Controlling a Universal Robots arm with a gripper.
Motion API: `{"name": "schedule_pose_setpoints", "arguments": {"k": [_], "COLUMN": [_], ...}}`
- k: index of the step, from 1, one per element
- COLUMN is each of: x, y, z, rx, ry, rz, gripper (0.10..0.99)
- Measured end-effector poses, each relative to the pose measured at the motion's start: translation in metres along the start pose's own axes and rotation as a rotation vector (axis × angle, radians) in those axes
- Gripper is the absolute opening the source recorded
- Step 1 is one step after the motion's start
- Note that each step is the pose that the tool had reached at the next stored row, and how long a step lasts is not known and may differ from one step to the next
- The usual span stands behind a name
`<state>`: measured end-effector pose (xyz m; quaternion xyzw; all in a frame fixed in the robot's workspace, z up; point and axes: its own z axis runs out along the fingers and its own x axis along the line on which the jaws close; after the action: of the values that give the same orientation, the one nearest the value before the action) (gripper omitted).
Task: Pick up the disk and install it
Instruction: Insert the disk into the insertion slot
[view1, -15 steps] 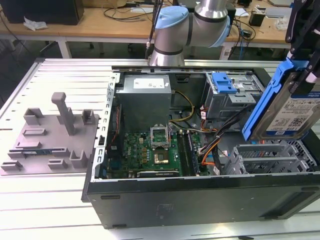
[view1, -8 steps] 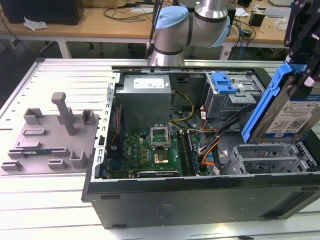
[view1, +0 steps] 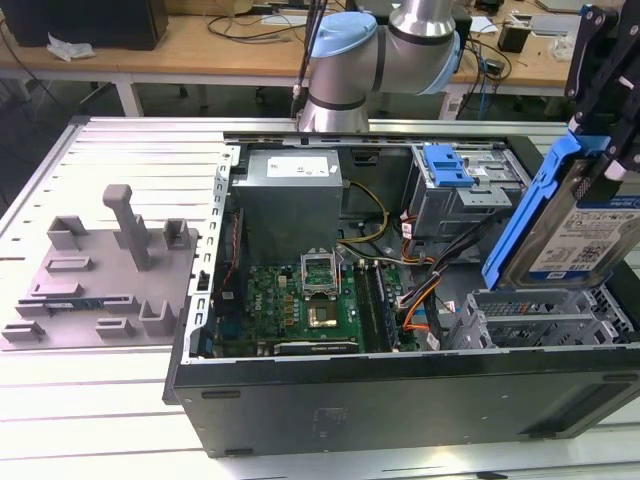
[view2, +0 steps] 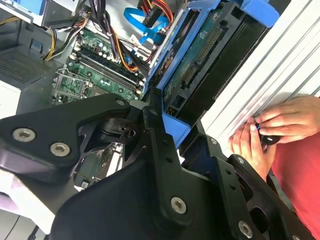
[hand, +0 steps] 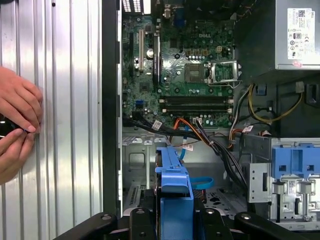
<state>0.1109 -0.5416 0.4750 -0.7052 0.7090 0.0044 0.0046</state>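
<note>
Saw the disk (view1: 575, 235) pinched in the hand (view1: 603, 135), clamped from both sides on the bright blue bracket around its edges. Found it held tilted, labelled face toward the exterior view, at that view's right, above the open computer case (view1: 400, 400) and over the grey drive cage (view1: 530, 315) in the case's near corner. Could not tell whether its lower edge touched the cage. Found it seated in no bay. Made out, in the second wrist view, the underside of the disk (view2: 200, 55) with its green circuit board framed in blue, reaching away from the black linkages of the hand (view2: 175, 135). Looked, in the first wrist view, down past the hand (hand: 175, 222) and the blue end of the disk (hand: 174, 182) into the case. Found the case lying on its side on the ribbed metal bench (view1: 80, 400), lid off. Saw inside it a green motherboard (view1: 300, 300) in the middle, a plain grey power-supply box (view1: 290, 190) behind that, and a blue latch (view1: 447, 165) on a metal cage toward the exterior view's right. Noted loose orange, yellow and black cables (view1: 420, 290) between board and cages. Noted, well apart at the exterior view's left, a grey moulded fixture (view1: 100, 270) with an upright post on the bench. Saw, in the first wrist view, a person's fingers (hand: 22, 107) on the bench beside the case, closed around a small dark item. Saw behind the case the arm (view1: 380, 45), silver with pale blue joint caps.
</note>
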Motion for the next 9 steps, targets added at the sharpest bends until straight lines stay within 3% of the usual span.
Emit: {"name": "schedule_pose_setpoints", "arguments": {"k": [9], "x": [0.0001], "y": [-0.0004], "z": [0.0073], "rx": [0.0], "ry": [0.0084], "rz": [-0.001], "gripper": [0.369]}}
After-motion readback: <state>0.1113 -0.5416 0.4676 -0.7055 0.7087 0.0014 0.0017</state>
